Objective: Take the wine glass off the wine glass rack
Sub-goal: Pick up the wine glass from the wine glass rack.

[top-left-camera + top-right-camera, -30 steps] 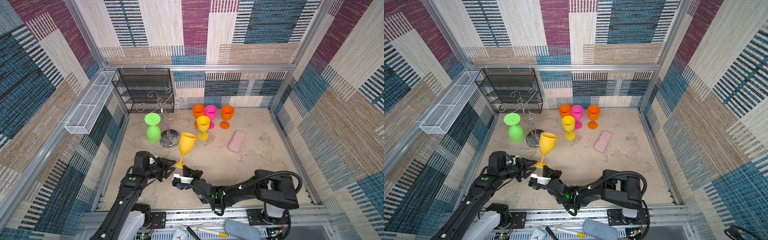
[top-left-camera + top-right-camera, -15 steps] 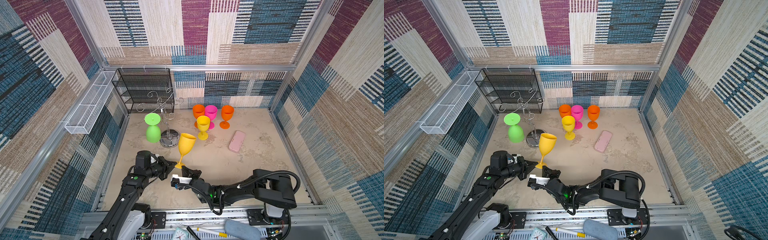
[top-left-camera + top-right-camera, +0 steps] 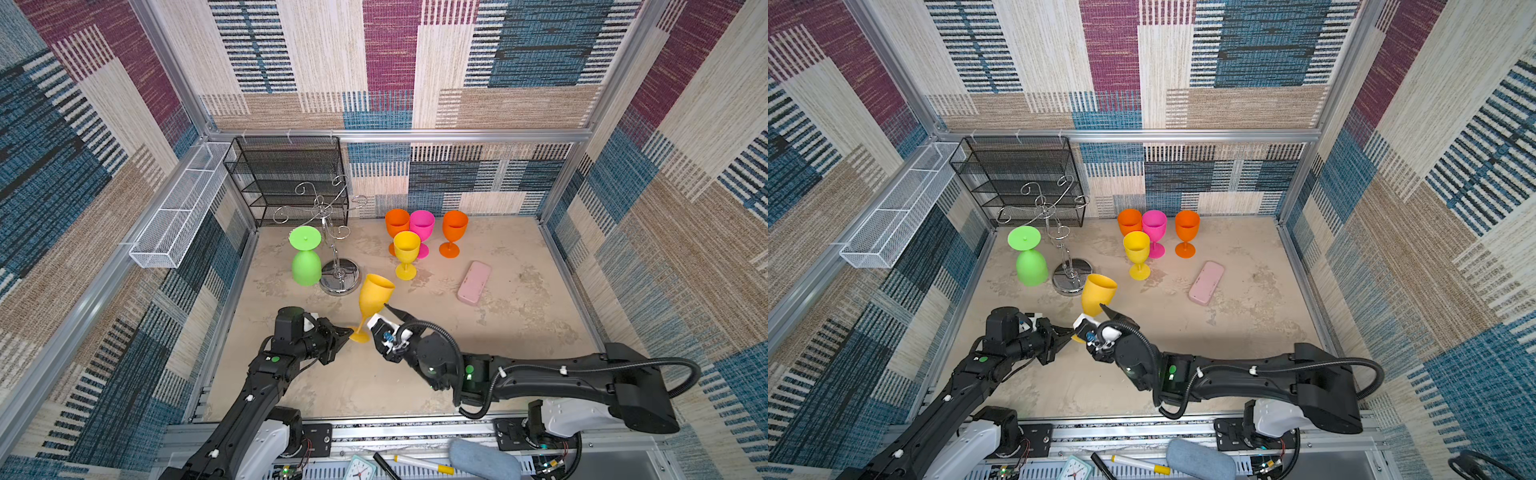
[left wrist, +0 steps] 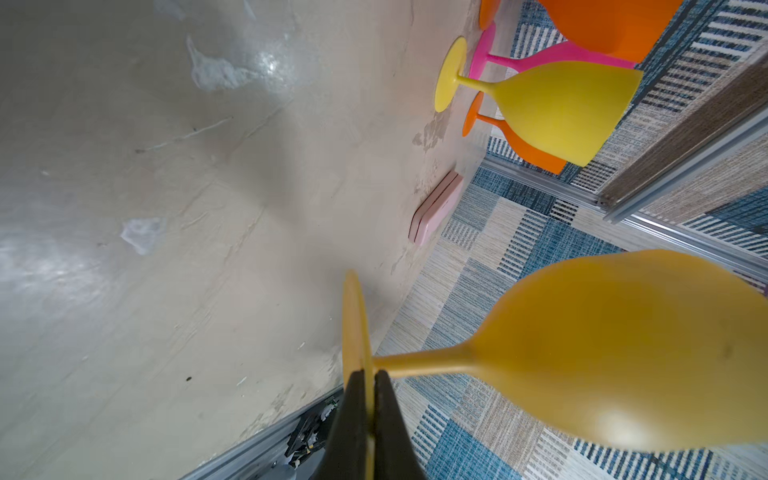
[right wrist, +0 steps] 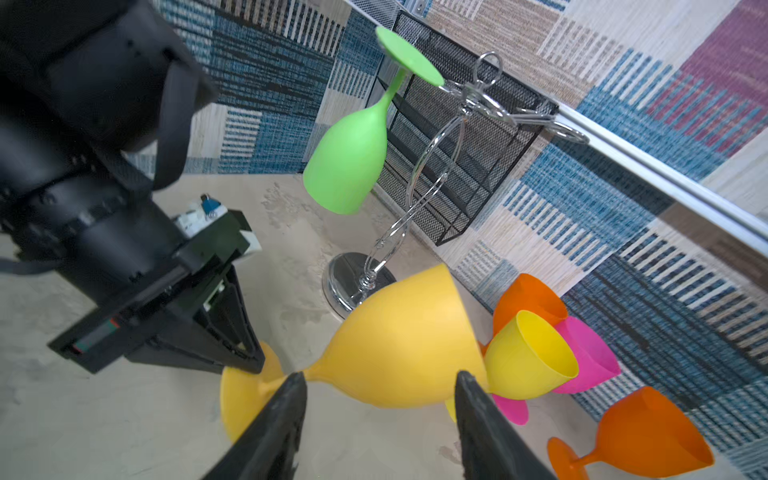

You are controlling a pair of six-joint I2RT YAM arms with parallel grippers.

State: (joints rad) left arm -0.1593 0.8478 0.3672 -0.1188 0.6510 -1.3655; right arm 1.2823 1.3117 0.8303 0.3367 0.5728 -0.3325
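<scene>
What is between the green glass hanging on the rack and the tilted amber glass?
The chrome rack base, seen in both top views: the green glass is on one side, the amber glass close on the other.

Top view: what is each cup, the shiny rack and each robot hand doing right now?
amber glass: tilted, foot pinched
left gripper: shut on the amber glass
right gripper: open, fingers near the amber glass
green glass: hanging upside down on rack
wine glass rack: upright
yellow glass: upright
pink glass: upright
orange glass behind yellow glass: upright
other orange glass: upright
pink case: lying flat, closed
</scene>
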